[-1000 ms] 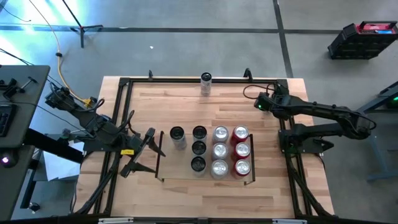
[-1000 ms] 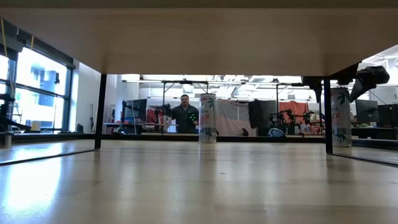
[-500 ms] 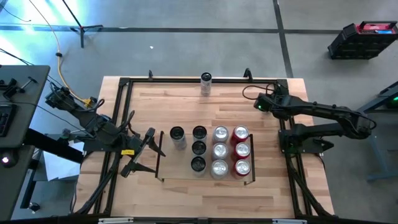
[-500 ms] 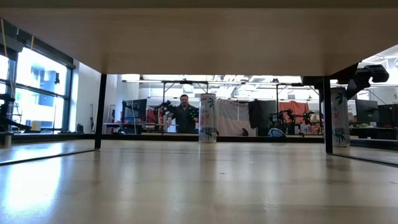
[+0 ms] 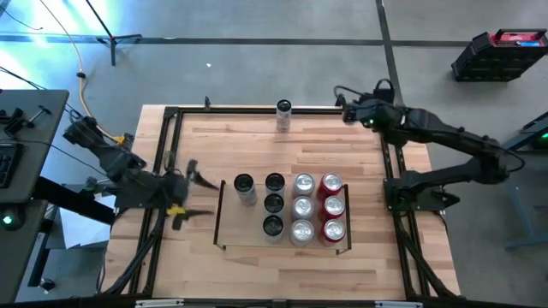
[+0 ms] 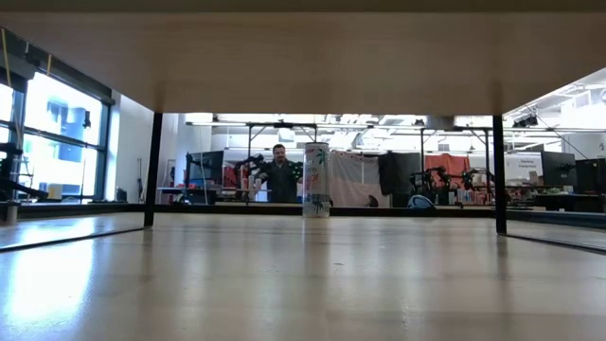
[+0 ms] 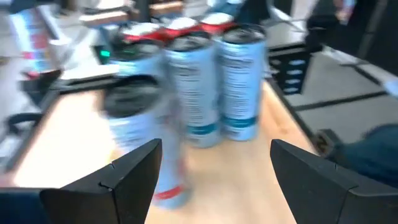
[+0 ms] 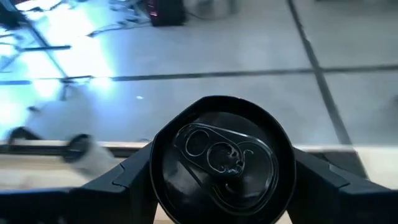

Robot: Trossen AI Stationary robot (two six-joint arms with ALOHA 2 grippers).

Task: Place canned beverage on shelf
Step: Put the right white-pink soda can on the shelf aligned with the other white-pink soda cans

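While the right end effector (image 5: 346, 109) hangs over the far right corner of the light-wood table (image 5: 231, 141), its fingers are clamped on the sides of a slim beverage can with a dark lid and pull tab (image 8: 221, 155). The right wrist view shows that lid filling the space between them, and no such can stands on that side in the low view, so the can appears to be lifted clear of the wood. The step in hand is, I judge, the carry. The shelf, a flat light-wood bay edged by thin black rails (image 5: 244, 224), lies near the table's front and is well apart from this end effector. It already holds ten upright cans: three red-topped, three silver-topped and four dark-topped. Its leftmost column has only one can, with bare wood in front of it. The next move calls for swinging the held can across to that bare stretch and lowering it upright without knocking its neighbours. The left end effector (image 5: 190, 192) sits just outside the shelf's left rail with its fingers spread wide and nothing between them, close enough to crowd that approach. A tall white printed can (image 5: 283, 115) stands alone at the table's far edge.
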